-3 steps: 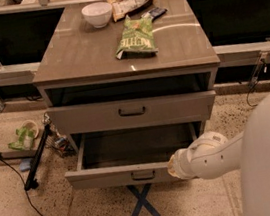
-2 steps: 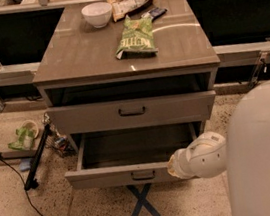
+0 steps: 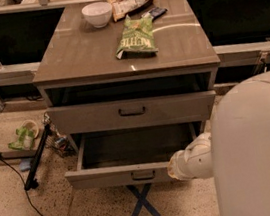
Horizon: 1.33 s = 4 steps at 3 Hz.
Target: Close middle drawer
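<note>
- upper arm (image 3: pixel 263 151): big white shell fills the lower right.
- cabinet (image 3: pixel 82 62): grey-taupe wood, mid-frame. Its top carries a green chip bag (image 3: pixel 136 36) and a white bowl (image 3: pixel 97 13).
- uppermost drawer (image 3: pixel 175 108): slightly out, with a dark gap above its front.
- middle drawer (image 3: pixel 105 176): pulled well out below that one, front toward the camera, nothing visible inside.
  - Handling, as a judgement: rigid wood box on slides, likely light, not fragile.
  - No grasp needed. A flat push on the front near the dark handle (image 3: pixel 143 175) should run it in straight. A push at the right end alone may rack it.
- arm (image 3: pixel 198 152): white forearm reaches low from the upper arm, pointing left at the right end of the drawer front.
- gripper (image 3: pixel 177 168): at the drawer front, just right of the handle, seemingly touching it. Open or closed, cannot tell.
</note>
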Motion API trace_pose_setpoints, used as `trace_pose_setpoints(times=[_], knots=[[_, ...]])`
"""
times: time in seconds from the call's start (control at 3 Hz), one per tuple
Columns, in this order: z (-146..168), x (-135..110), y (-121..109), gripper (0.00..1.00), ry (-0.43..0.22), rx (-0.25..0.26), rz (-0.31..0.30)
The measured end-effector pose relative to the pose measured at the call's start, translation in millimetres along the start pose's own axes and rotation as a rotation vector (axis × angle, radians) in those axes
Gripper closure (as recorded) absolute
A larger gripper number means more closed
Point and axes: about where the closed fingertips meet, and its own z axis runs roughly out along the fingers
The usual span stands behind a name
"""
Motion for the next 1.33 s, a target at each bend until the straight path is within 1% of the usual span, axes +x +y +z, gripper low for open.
trace_pose_setpoints(times=[0.33,0.67,1.0,1.33], knots=[[7.9,-5.7,15.0,1.00,-0.006,-0.030,0.009],[17.4,-13.1,17.9,1.00,-0.018,-0.039,0.009],[22.6,-7.0,-0.9,1.00,-0.007,0.004,-0.003],[30.8,2.7,-10.2,1.00,0.032,0.059,-0.054]])
